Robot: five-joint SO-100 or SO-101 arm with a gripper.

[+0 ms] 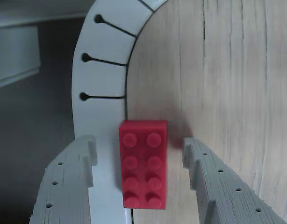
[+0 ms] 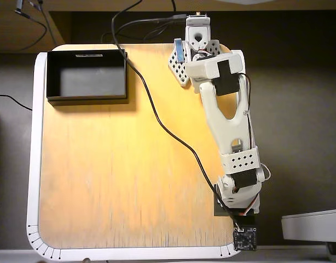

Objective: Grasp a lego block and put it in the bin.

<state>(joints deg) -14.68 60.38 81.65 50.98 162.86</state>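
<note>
In the wrist view, the lego block (image 1: 143,163) lies flat, studs up, two studs wide and four long. Its long axis runs from 12 to 6 o'clock in the picture. It straddles the curved seam where the white border (image 1: 99,70) of the table meets the wooden table top (image 1: 218,84), its left part on white and its right part on wood. The gripper (image 1: 139,161) enters from the bottom edge, one grey finger at 8 o'clock and the other at 4 o'clock of the block. The jaws stand wide apart with a gap on each side of the block, so nothing is held.

In the overhead view, the arm (image 2: 225,118) stretches from its base at 12 o'clock down to the table's corner at 5 o'clock. The block is hidden under the wrist there. The bin (image 2: 87,76) sits at 10 o'clock, far from the gripper. A black cable (image 2: 157,118) crosses the wood.
</note>
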